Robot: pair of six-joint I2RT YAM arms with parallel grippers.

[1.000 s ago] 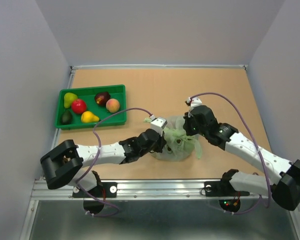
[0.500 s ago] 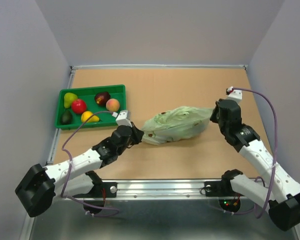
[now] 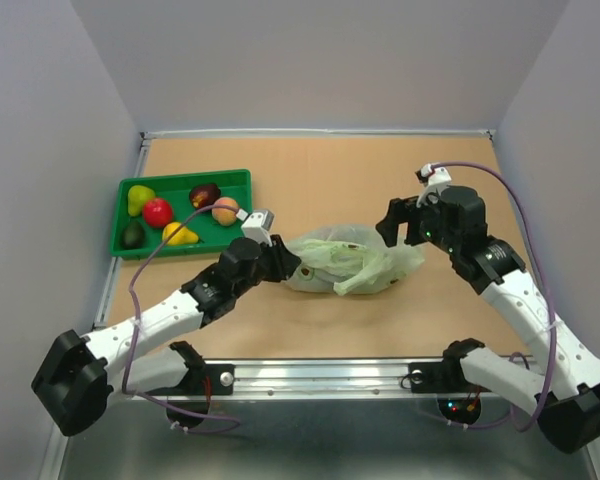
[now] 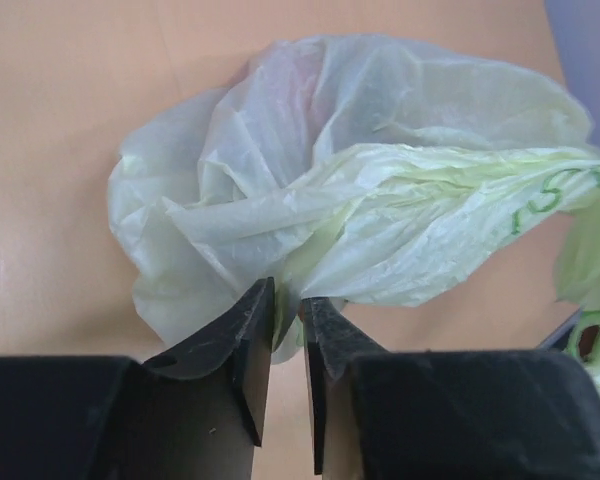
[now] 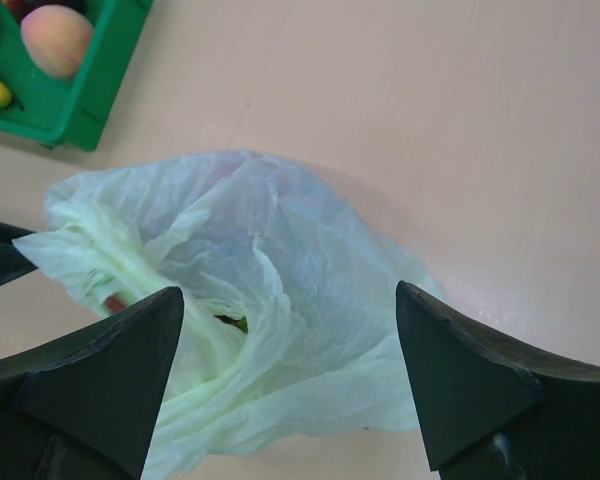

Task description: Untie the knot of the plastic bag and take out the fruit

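Note:
The pale green plastic bag (image 3: 350, 258) lies crumpled and slack on the table (image 3: 380, 180). No tied knot shows in any view. A loose strip of handle (image 4: 500, 190) runs off to the right. My left gripper (image 3: 292, 262) is at the bag's left end. Its fingers (image 4: 250, 335) stand a narrow gap apart, with a fold of film hanging between the tips (image 4: 287, 295). My right gripper (image 3: 400, 225) hovers wide open over the bag's right end (image 5: 285, 295) and touches nothing. The fruit is mostly hidden inside. A dark green bit (image 5: 230, 322) and a red bit (image 5: 113, 302) peek out.
A green tray (image 3: 242, 180) at the back left holds pears, a red fruit, a peach (image 5: 55, 38) and dark fruit. Its corner (image 5: 90, 105) lies just beyond the bag. Grey walls close in the table on three sides.
The bag was pulled taut between both grippers. Now it has gone slack and bunched. The right gripper has opened and swung left over the bag, and the left jaws have parted a little.

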